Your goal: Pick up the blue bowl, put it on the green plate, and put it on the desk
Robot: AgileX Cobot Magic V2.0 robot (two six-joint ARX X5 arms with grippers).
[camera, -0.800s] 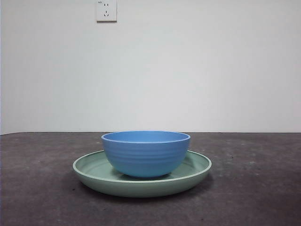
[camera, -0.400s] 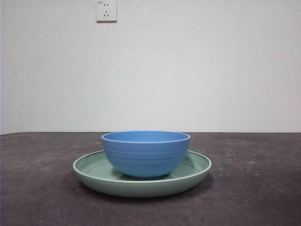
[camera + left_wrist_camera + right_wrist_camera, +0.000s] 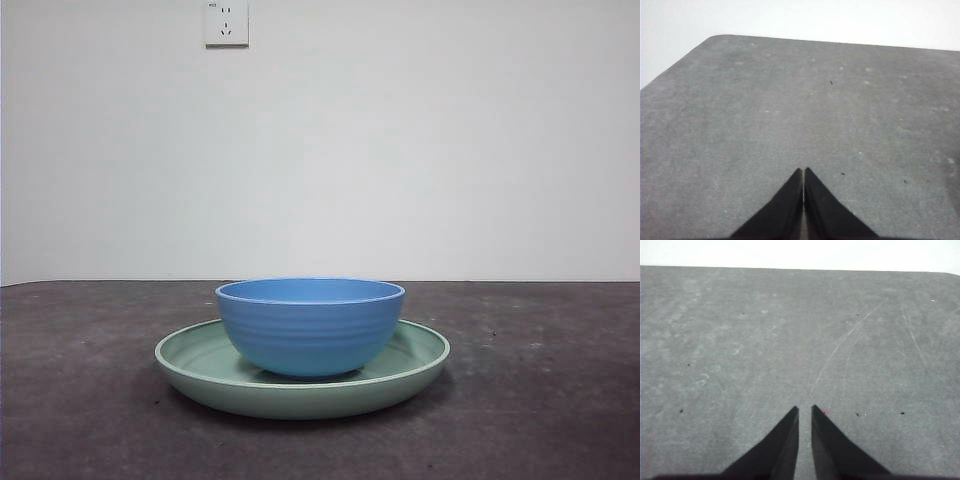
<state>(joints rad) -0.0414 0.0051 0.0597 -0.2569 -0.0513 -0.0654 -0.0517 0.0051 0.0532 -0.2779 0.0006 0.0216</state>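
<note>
In the front view the blue bowl (image 3: 310, 326) stands upright in the middle of the green plate (image 3: 190, 362), which rests on the desk (image 3: 540, 400). No arm shows in that view. My left gripper (image 3: 803, 172) hangs over bare desk with its jaws pressed together and nothing between them. My right gripper (image 3: 804, 410) is also over bare desk, its jaws shut with only a thin slit between the tips. Neither wrist view shows the bowl or the plate.
A white wall with a power socket (image 3: 226, 22) rises behind the desk. The left wrist view shows a rounded corner of the desk (image 3: 715, 40); the right wrist view shows its far edge (image 3: 800, 268).
</note>
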